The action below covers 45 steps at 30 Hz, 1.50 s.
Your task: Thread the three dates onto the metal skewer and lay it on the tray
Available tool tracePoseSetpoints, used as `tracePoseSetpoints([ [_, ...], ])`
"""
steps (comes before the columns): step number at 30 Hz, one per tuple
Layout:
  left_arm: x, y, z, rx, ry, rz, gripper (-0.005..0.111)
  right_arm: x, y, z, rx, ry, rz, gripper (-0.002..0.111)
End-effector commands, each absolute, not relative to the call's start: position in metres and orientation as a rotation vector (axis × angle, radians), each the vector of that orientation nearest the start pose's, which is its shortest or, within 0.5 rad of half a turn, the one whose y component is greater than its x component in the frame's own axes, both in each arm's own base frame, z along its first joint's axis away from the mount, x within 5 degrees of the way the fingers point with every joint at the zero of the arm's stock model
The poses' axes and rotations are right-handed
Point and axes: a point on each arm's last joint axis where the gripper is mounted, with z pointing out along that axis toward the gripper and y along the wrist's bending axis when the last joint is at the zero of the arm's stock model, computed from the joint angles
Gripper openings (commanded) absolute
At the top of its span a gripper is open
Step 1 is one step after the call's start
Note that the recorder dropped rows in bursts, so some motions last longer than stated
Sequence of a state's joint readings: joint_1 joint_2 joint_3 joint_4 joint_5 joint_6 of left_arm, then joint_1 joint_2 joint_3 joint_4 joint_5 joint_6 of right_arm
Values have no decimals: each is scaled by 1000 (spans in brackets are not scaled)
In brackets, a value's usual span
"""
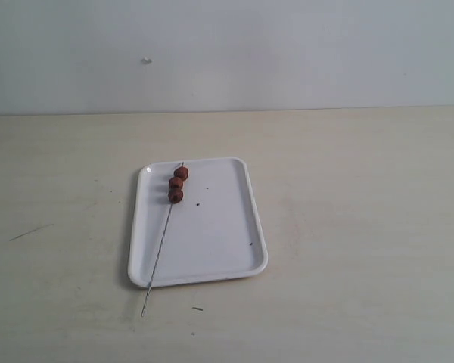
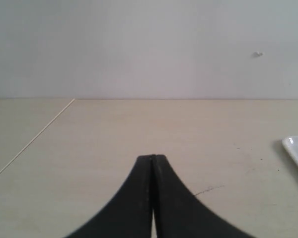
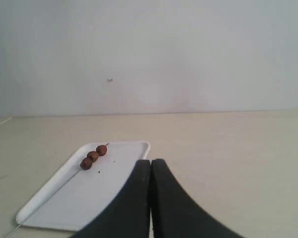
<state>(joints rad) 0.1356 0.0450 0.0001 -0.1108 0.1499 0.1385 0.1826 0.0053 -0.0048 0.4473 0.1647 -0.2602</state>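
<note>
Three dates (image 1: 176, 183) sit threaded in a tight row on the metal skewer (image 1: 161, 246), each touching the next, bunched near the rod's far end. The skewer lies on the tray (image 1: 216, 227) along its left side (left as the exterior view has it), slightly slanted. Its far tip is near the tray's far-left corner and its near tip sticks out past the near rim, over the pale surface (image 1: 363, 227). A few dark specks (image 1: 199, 204) dot the white tray floor, and a short dark scratch (image 1: 30, 232) marks the surface well to the left. The left tool (image 2: 153, 159) is fully closed, finger against finger, with nothing between them; a corner of the tray shows off to one side of it. The right tool (image 3: 151, 162) is likewise pressed together and empty, with the tray and skewered dates lying ahead of it.
</note>
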Motion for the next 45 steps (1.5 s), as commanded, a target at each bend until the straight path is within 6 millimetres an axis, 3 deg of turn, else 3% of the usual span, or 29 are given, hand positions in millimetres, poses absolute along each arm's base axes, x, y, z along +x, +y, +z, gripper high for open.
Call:
tracePoseSetpoints([
  [1,59,7,197,-79,1671,115,0,55,10,199,-101,1641,137,0],
  [4,59,7,197,-79,1671,115,0,56,4,198,-75,1646,2,0],
  [8,59,7,197,-79,1671,115,0,56,0,197,-8,1666,-50,0],
  [45,59,7,197,-78,1671,114,0,56,0,196,0,1668,-46,0],
])
